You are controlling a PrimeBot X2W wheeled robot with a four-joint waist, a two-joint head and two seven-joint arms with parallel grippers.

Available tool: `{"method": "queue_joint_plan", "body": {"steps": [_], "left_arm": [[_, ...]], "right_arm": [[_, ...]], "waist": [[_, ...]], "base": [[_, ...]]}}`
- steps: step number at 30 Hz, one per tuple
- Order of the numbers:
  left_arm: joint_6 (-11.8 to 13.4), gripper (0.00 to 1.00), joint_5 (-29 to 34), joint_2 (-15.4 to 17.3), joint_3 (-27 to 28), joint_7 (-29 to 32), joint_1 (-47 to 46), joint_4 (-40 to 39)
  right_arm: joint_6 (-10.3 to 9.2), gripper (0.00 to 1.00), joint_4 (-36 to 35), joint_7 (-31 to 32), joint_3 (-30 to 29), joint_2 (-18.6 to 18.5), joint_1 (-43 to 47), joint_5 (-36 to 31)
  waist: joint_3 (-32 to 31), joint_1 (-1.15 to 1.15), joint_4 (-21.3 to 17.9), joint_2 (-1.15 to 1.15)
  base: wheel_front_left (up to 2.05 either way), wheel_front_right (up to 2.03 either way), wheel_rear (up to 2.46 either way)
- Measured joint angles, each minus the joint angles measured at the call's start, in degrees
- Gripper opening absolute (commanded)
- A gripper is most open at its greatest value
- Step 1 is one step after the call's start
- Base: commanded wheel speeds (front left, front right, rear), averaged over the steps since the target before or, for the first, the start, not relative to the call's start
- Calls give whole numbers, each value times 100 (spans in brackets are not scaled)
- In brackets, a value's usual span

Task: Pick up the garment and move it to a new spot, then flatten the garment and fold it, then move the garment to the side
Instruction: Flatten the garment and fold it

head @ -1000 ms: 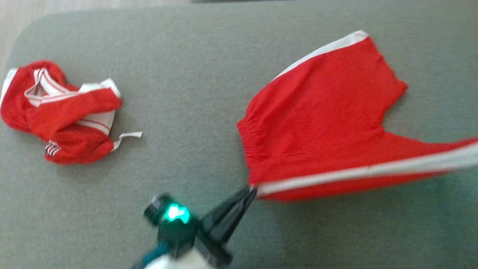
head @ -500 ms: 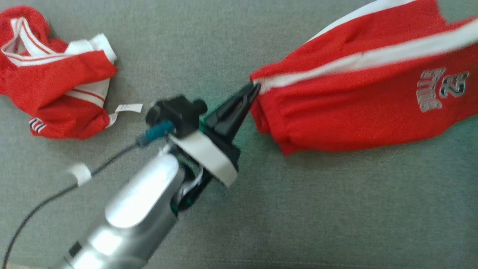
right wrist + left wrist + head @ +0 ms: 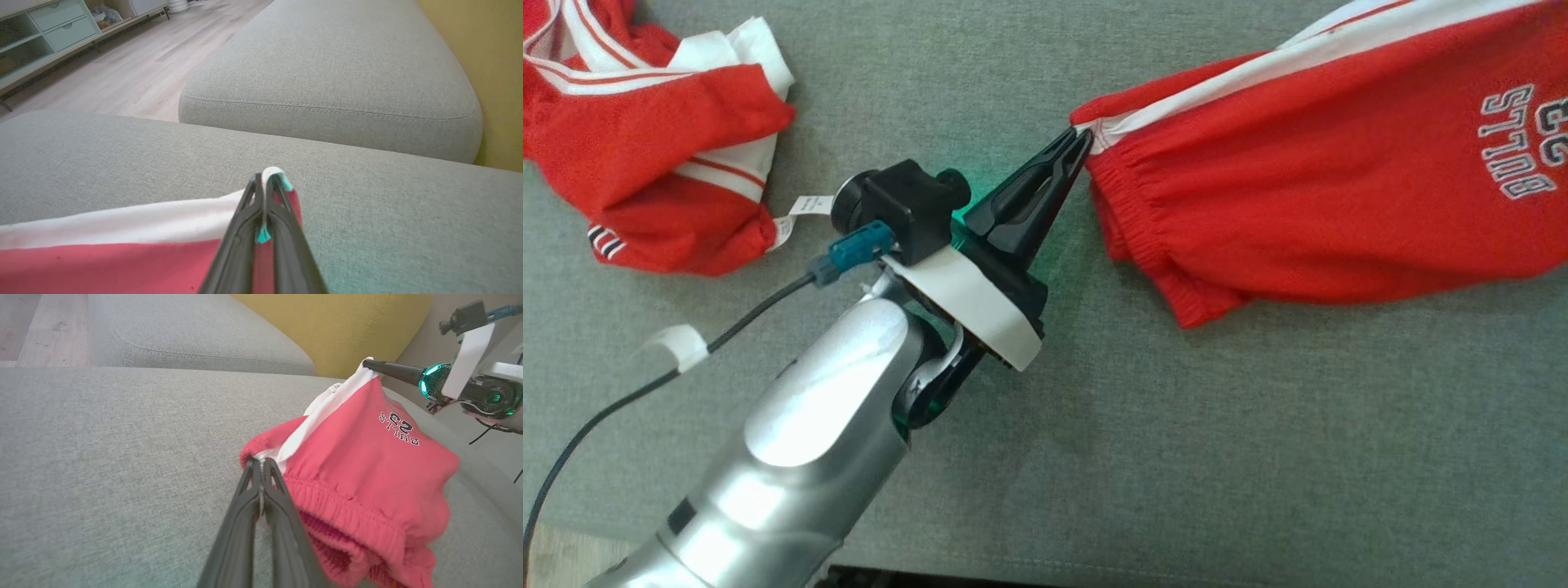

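The left gripper [image 3: 1081, 140] has its fingers pinched together on the waistband corner of the red Bulls shorts [image 3: 1323, 188], right at the white side stripe. The shorts stretch away to the right over the grey sofa cushion [image 3: 1176, 457]. There the right gripper [image 3: 262, 179] is clamped tight on the stripe's far end. Farther left, a crumpled red-and-white jersey [image 3: 645, 155] lies on the cushion, well apart from the shorts. Beyond rises a yellow surface [image 3: 347, 322].
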Motion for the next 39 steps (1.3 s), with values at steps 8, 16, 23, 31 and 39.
{"method": "queue_joint_plan", "body": {"steps": [8, 16, 23, 31, 39], "left_arm": [[143, 100, 0, 5, -11, 7, 41, -129], [783, 100, 450, 0, 25, -680, 257, 16], [1920, 100, 1230, -254, 111, -1470, 1030, -122], [2363, 100, 1990, -580, 425, -1513, 1786, -1088], [2290, 100, 2245, -662, 684, -1513, 2217, -1222]], "right_arm": [[0, 100, 436, -375, 595, -15, -433, 227], [0, 100, 534, -686, 944, -110, -260, 654], [0, 100, 1199, -644, 989, -247, 564, 843], [0, 74, 1817, -257, 958, -265, 787, 909], [0, 0, 2072, -193, 981, -178, 770, 902]], "waist": [[9, 0, 59, 0], [-317, -1, 22, 0], [-701, -2, 200, 0], [-846, -2, 707, 0], [-1068, -1, 790, 1]], "base": [[0, 0, 0], [0, 0, 0], [0, 0, 0], [0, 0, 0], [0, 0, 0]]}}
